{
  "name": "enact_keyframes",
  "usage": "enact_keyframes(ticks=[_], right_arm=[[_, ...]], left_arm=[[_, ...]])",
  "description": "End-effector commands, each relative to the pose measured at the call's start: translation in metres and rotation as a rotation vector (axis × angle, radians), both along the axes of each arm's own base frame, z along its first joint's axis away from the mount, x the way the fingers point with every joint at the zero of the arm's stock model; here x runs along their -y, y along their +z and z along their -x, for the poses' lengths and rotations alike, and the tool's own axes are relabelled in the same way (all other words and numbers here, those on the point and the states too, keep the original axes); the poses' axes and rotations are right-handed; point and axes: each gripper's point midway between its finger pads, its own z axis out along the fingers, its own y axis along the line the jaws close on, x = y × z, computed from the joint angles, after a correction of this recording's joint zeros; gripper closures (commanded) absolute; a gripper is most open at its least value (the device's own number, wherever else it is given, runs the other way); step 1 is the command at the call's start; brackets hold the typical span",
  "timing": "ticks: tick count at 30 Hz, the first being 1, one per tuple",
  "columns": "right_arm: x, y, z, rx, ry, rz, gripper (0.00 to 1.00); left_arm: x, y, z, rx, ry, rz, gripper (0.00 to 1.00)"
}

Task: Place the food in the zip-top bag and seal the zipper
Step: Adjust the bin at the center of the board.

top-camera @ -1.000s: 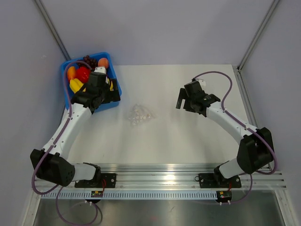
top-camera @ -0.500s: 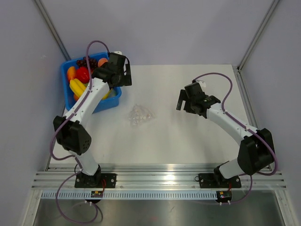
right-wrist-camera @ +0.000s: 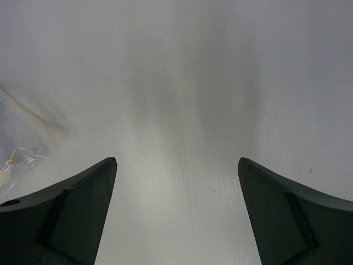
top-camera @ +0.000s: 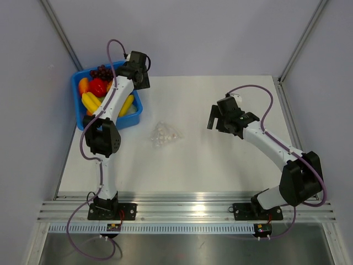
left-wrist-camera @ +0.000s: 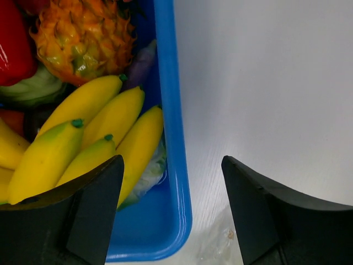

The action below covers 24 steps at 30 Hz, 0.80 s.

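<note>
The zip-top bag (top-camera: 164, 134) lies crumpled on the white table between the arms; its zipper cannot be made out. The left wrist view catches a corner of the bag (left-wrist-camera: 219, 248), and the right wrist view shows its edge (right-wrist-camera: 16, 154). The food is partly hidden behind my left arm. My left gripper (top-camera: 139, 74) (left-wrist-camera: 172, 163) hangs open over the right wall of the blue bin (top-camera: 138, 113) (left-wrist-camera: 168, 110), with nothing between its fingers. My right gripper (top-camera: 212, 120) (right-wrist-camera: 176, 161) stands open and empty over bare table, to the right of the bag.
The bin holds yellow bananas (left-wrist-camera: 94, 143), dark grapes (top-camera: 101, 72), a red pepper (top-camera: 98, 86), an orange fruit (top-camera: 84, 85) and a pineapple-like piece (left-wrist-camera: 83, 38). Grey walls close in the table on the left, back and right.
My left arm has swung back, from over the bin's near side to its far right corner, and its jaws have narrowed a little. The right arm and the bag have not moved.
</note>
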Motion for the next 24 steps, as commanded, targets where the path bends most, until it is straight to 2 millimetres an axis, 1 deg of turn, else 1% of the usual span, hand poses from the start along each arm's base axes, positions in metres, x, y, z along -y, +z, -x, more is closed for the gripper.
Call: enact_keyframes(ticks=[1,2,4,5,6,10,12,14,16,22,24], right_arm=[[0.003,0.006,-0.003,0.014,0.002,0.016,0.01],[0.005,0.003,0.0,-0.004,-0.002,0.025,0.0],[0.007,-0.001,0.003,-0.026,-0.022,0.037,0.01],[0.008,-0.002,0.004,-0.029,-0.027,0.033,0.01],[0.008,-0.003,0.006,-0.031,-0.035,0.025,0.01],[0.006,-0.007,0.015,-0.036,-0.024,-0.013,0.01],[0.006,-0.011,0.016,-0.044,-0.013,-0.004,0.01],[0.009,-0.011,0.016,-0.05,-0.015,0.018,0.01],[0.011,-0.011,0.016,-0.05,-0.017,0.032,0.0],[0.008,-0.011,0.016,-0.038,-0.002,0.013,0.0],[0.008,-0.014,0.016,-0.049,-0.002,0.019,0.01]], left_arm=[[-0.002,0.011,-0.024,0.076,0.031,-0.012,0.25],[-0.006,0.003,-0.028,0.073,0.045,-0.025,0.25],[-0.016,-0.005,-0.035,0.079,0.068,-0.031,0.25],[-0.02,-0.013,-0.037,0.067,0.079,-0.036,0.25],[-0.028,-0.016,-0.039,0.064,0.1,-0.037,0.24],[-0.04,-0.03,-0.047,0.06,0.124,-0.043,0.23],[-0.04,-0.041,-0.051,0.051,0.125,-0.041,0.23],[-0.04,-0.043,-0.054,0.055,0.129,-0.032,0.23],[-0.04,-0.051,-0.056,0.044,0.133,-0.034,0.23],[-0.037,-0.049,-0.063,0.062,0.109,-0.03,0.26],[-0.036,-0.05,-0.063,0.06,0.103,-0.029,0.3]])
